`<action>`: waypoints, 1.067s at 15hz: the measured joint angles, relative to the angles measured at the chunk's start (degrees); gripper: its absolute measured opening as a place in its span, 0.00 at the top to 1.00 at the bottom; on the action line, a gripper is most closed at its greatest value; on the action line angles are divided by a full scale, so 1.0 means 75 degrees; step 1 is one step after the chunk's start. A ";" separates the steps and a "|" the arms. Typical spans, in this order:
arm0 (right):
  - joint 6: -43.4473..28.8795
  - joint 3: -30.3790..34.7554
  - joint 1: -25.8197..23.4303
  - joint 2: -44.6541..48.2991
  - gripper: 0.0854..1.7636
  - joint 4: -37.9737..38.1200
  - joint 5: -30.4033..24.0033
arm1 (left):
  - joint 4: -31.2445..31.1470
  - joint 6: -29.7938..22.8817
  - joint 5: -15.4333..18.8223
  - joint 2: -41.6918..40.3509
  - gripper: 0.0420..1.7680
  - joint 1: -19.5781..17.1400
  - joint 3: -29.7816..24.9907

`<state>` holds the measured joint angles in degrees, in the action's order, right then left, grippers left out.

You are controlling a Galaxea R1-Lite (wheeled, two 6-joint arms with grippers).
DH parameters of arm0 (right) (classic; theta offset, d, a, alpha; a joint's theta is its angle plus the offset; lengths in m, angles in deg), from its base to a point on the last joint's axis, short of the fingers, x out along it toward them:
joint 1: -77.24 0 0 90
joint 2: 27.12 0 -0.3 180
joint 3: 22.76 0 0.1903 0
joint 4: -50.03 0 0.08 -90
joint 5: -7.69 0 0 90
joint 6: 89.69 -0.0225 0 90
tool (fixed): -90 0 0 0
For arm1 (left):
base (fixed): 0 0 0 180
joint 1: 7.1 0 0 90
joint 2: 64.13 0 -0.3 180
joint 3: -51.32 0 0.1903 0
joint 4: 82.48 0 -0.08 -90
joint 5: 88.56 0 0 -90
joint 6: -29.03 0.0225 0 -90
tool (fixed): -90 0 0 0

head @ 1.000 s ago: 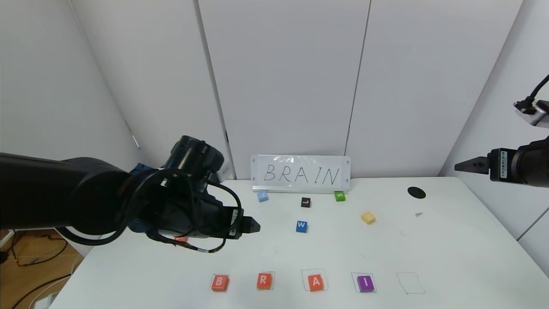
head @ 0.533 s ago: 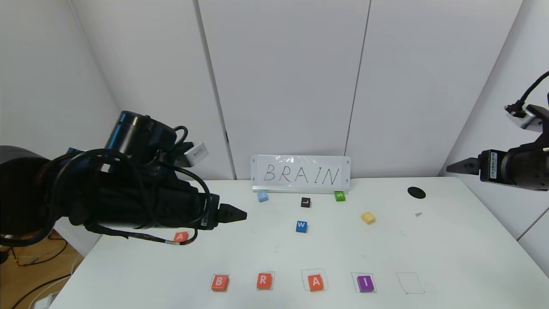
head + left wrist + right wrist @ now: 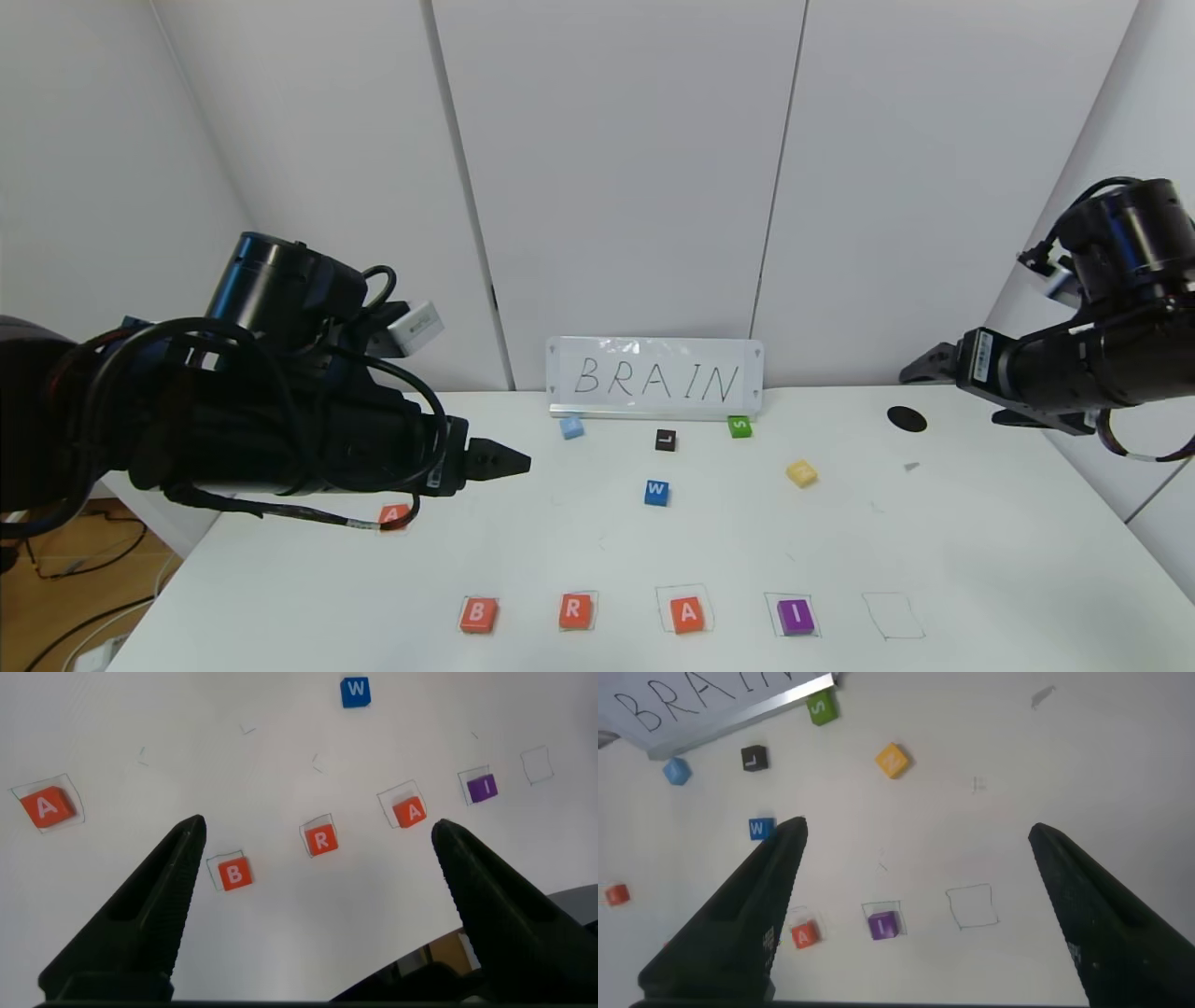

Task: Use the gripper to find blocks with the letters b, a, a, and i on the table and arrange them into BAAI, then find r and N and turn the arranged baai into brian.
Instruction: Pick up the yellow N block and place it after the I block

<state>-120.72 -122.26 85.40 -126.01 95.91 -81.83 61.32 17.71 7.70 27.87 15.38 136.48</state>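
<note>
Along the front of the table (image 3: 980, 560), in pen squares, lie the orange-red B (image 3: 478, 615), the r tile (image 3: 575, 611), an orange-red A (image 3: 688, 614) and the purple I (image 3: 795, 617). The pen square (image 3: 893, 616) right of I is empty. A second orange-red A (image 3: 394, 514) lies at the left, partly under my left arm's cable. The yellow N (image 3: 801, 473) lies mid-right. My left gripper (image 3: 509, 461) hovers open and empty above the left side; the left wrist view shows its open gripper (image 3: 317, 824) above the row. My right gripper (image 3: 920, 373) hangs open and empty over the far right, and its wrist view shows the gripper (image 3: 916, 829) open.
A BRAIN sign (image 3: 653, 378) stands at the back. Before it lie a light blue tile (image 3: 571, 427), the black L (image 3: 665, 440), the green S (image 3: 739, 427) and the blue W (image 3: 656, 492). A black hole (image 3: 906, 419) is at the back right.
My left arm has drawn back to the left and risen, uncovering the second A tile. My right arm has swung in from the right edge towards the table. No tile has moved.
</note>
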 joint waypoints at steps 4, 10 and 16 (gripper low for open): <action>-0.1211 -0.1172 0.0455 -0.0761 0.03 0.0943 0.0193 | 0.0002 0.0000 -0.0003 0.0011 0.03 0.0002 0.0008; -0.2526 -0.2924 0.0988 -0.1963 0.03 0.2326 0.0595 | 0.0002 0.0015 -0.0003 0.0011 0.03 -0.0033 0.0015; -0.3682 -0.4576 0.1037 -0.3249 0.03 0.3408 0.0592 | 0.0000 0.0055 0.0000 0.0029 0.03 -0.0050 0.0021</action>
<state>-148.34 -156.57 93.17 -150.38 121.47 -77.39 61.32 18.12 7.70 28.09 15.00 136.64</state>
